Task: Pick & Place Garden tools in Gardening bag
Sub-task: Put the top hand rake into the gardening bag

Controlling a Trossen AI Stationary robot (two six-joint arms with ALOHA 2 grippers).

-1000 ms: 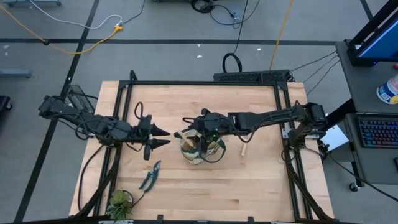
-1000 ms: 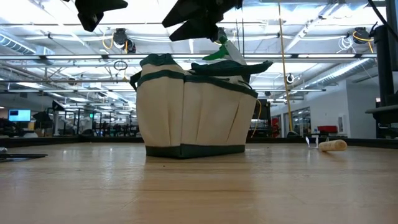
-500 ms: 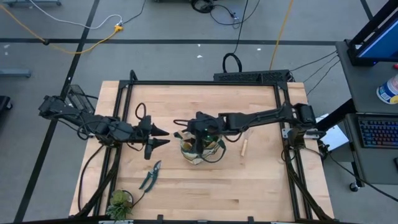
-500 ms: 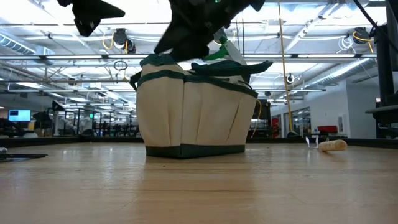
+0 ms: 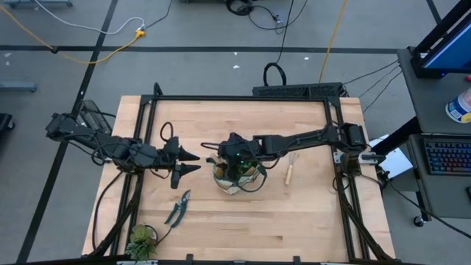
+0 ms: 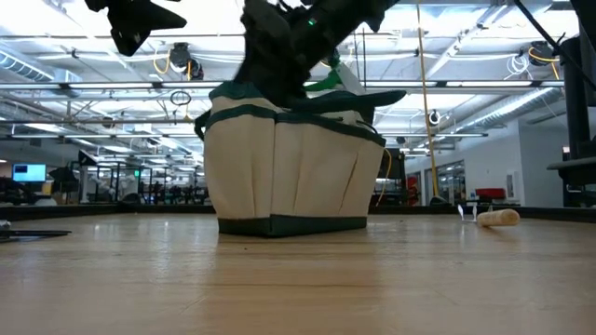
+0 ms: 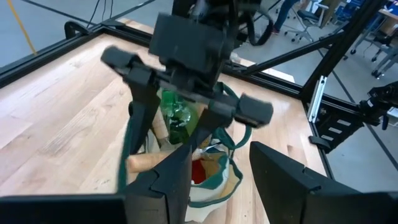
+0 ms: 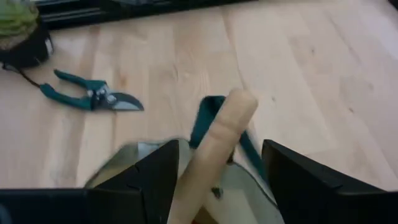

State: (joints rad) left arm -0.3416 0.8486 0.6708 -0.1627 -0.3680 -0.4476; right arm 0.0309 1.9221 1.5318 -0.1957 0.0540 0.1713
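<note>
Bright even light, wrist views blurred

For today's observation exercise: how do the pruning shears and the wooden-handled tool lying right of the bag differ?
The pruning shears have teal handles and lie left of the gardening bag, toward the table's front; the wooden-handled tool is pale, straight and lies to the bag's right. Both rest on the table, outside the bag, ungripped.

— Home or workplace?
— Looks like a robotics lab or open industrial hall: exposed ceiling trusses (image 6: pixel 447 56) with strip lights, a wooden workbench (image 5: pixel 243 221) in a black frame, loose floor cables (image 5: pixel 88 33), a keyboard (image 5: pixel 447 156), distant monitors (image 6: pixel 28 172).
</note>
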